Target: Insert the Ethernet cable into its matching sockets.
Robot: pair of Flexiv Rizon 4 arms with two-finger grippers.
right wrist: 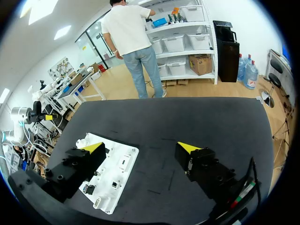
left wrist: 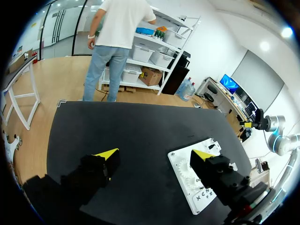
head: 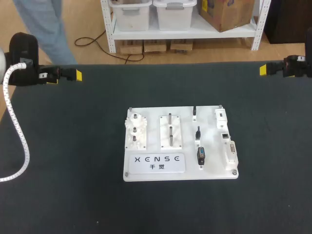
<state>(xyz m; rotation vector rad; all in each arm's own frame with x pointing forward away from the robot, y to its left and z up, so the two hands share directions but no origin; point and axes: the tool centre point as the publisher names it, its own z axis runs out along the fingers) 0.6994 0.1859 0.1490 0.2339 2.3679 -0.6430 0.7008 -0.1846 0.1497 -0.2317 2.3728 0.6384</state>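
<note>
The white practice board (head: 204,170) lies in the middle of the dark table. On its right part stand small black plugs (head: 200,156) and white socket blocks (head: 221,117); no long cable shows. My left gripper (head: 73,74) hangs at the table's far left edge. My right gripper (head: 267,69) hangs at the far right edge. Both are well away from the board. In the left wrist view the gripper (left wrist: 154,154) is open and empty, with the board (left wrist: 180,161) under its one finger. In the right wrist view the gripper (right wrist: 140,147) is also open and empty, the board (right wrist: 126,157) beside it.
On the board's left part are a white gear block (head: 135,131) and a plate with three upright pegs (head: 170,131). A label plate (head: 156,163) sits at its front. My left arm's white ribbed hose (head: 19,136) hangs over the table's left side.
</note>
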